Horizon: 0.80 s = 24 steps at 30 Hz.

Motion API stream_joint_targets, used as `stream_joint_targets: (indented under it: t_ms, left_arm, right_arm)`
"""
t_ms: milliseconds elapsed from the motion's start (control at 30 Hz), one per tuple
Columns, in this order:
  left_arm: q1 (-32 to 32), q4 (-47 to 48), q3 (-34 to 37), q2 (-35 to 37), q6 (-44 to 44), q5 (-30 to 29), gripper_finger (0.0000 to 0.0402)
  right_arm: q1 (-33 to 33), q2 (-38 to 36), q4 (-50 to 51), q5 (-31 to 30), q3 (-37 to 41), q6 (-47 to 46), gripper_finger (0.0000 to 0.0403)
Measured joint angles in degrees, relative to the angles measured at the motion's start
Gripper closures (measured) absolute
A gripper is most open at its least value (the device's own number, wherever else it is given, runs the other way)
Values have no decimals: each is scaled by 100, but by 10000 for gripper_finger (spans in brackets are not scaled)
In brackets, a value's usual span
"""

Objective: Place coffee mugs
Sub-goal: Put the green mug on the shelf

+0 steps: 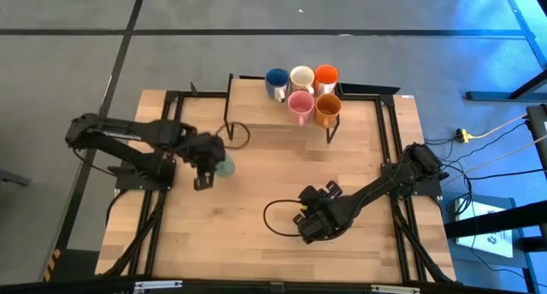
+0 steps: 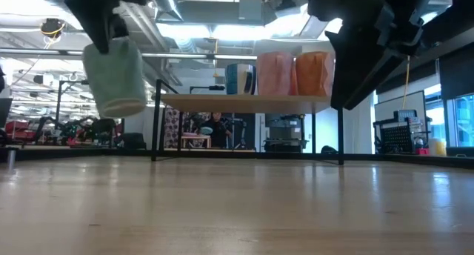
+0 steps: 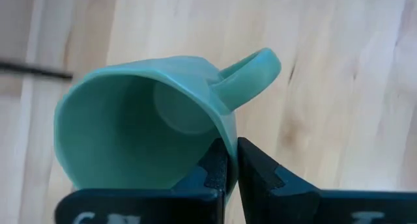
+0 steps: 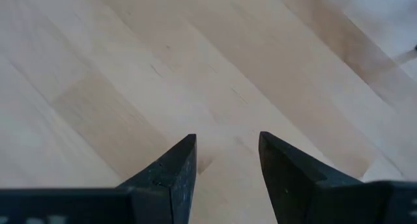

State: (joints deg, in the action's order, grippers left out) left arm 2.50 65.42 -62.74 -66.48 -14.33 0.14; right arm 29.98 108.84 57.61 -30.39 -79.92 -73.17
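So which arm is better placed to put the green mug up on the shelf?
The left. Its gripper already holds the green mug by the rim, lifted off the table, near the shelf. The right gripper is open, empty and farther away.

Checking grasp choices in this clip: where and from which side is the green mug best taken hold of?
By its rim wall, just beside the handle, coming in at the open mouth. The left claw is shut on the green mug exactly so: one finger inside, one outside. The thin wall fits between the fingers, while the round body looks too wide. The mug hangs clear of the table. The right claw waits open over the table.
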Motion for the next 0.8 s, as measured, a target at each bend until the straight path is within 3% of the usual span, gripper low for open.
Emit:
stream_joint_targets:
  t_ms: [200,367,600,800]
  left_arm:
    - [680,-882,-2,-686,-9,-482,389]
    - [892,-1497,-2,-1401,349,-476,388]
    - [1096,-1612,-4,-2195,1134,-585,387]
    - [1235,-1753,-40,-2412,1366,-623,387]
  right_arm:
    - [-1,0,-62,0,0,167,251]
    - [-2,2,-64,-27,0,169,251]
    - [-1,2,-67,-18,0,169,251]
    - [0,2,-68,57,0,169,251]
